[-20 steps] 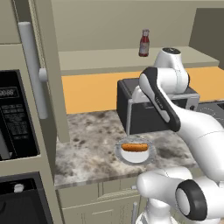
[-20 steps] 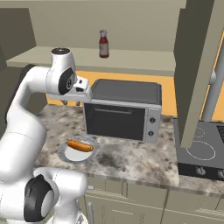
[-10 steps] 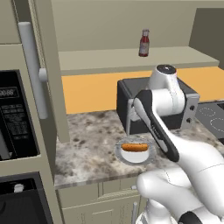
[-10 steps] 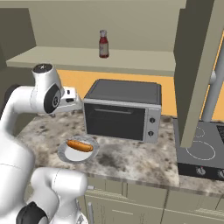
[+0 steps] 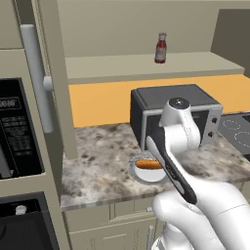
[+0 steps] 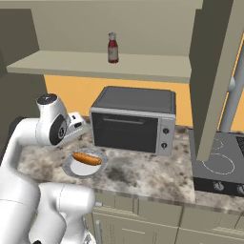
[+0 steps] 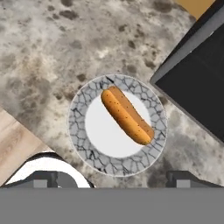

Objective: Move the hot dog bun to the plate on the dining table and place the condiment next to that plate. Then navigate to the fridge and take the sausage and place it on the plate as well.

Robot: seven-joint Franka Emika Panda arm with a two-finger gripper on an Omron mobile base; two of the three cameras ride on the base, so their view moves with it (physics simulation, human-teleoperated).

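Bun (image 7: 127, 115) lies on the plate (image 7: 85, 141), directly below the gripper (image 7: 113, 178) and slightly ahead of its fingertips (image 7: 181, 178). It rests diagonally across the plate's white centre, with one end near the patterned rim on the toaster-oven side. The plate sits on the marbled table (image 7: 48, 57), just beside the front corner of the toaster oven (image 7: 199, 83).

Gripper state: jaws spread wide, holding nothing. Both fingertips stand apart above the plate and touch neither bun nor plate.

Judged step: grasp the bun for transfer to the dining-table plate, which is not in these views.

Recommended procedure:
1. Rotate the wrist until the jaw line crosses the bun's short axis; the bun is long and narrow, so a grip across its width is the stable one.
2. Centre the gripper over the bun's middle, not its ends, to prevent tipping on lift.
3. Descend vertically. Stop before the fingertips meet the plate, since a push could slide it on the table.
4. Close gently; a bun is likely soft and may deform.
5. Lift straight up, keeping clear of the toaster oven alongside.

The condiment bottle (image 5: 160, 48) stands upright on the shelf (image 5: 122, 66), well beyond and above the gripper, behind the toaster oven.
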